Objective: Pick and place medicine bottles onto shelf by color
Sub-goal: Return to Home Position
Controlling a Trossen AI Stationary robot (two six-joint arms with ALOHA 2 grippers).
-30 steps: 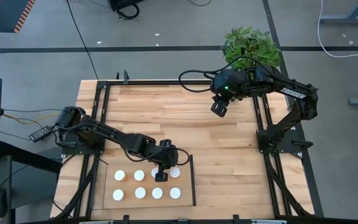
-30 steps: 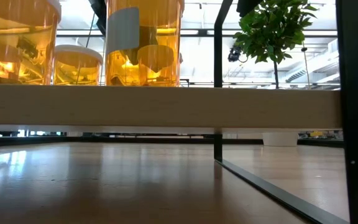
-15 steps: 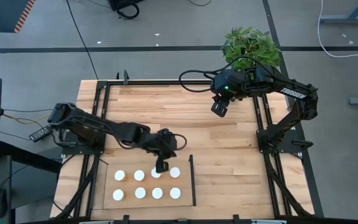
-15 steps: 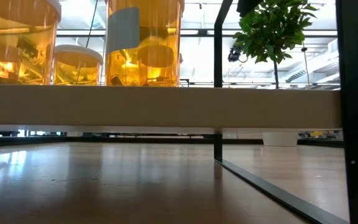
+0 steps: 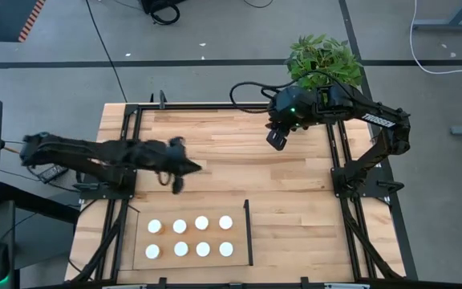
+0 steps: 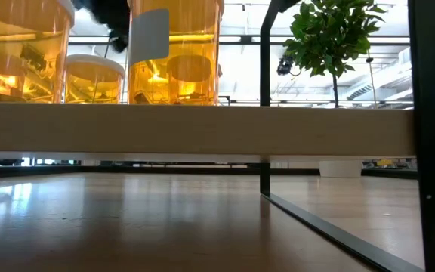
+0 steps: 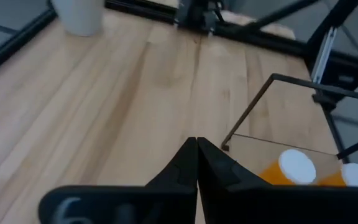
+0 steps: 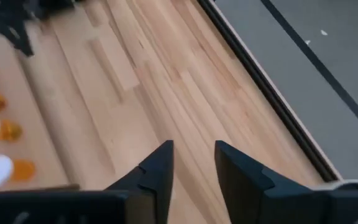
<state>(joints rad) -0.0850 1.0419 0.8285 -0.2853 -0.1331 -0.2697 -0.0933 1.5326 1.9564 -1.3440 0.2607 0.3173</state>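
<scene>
Eight orange medicine bottles with white caps [image 5: 202, 222] stand in two rows of several on the pale-wood shelf [image 5: 191, 238]. Its black upright strip [image 5: 247, 233] runs along the right edge. My left gripper [image 5: 176, 185] hovers over bare table beyond the shelf's far edge, shut and holding nothing. The left wrist view shows its fingers [image 7: 196, 152] closed together, with two bottles [image 7: 297, 167] past them. My right gripper [image 5: 276, 138] hangs open above the table's far right part, fingers apart in its wrist view [image 8: 194, 158]. The low view shows bottles [image 6: 174, 53] on the shelf board [image 6: 195, 132].
A green plant [image 5: 323, 58] in a white pot [image 7: 79, 15] stands at the table's far right corner, close behind the right arm. Black frame rails [image 5: 131, 152] run along the table's left and right sides. Bare plank tabletop [image 5: 231, 172] lies between the two grippers.
My left gripper has drawn back from the far row of bottles, moving up and toward the table's far left, with the arm stretching out level. The bottle under it now stands uncovered in its row. My right gripper has shifted slightly toward the far left.
</scene>
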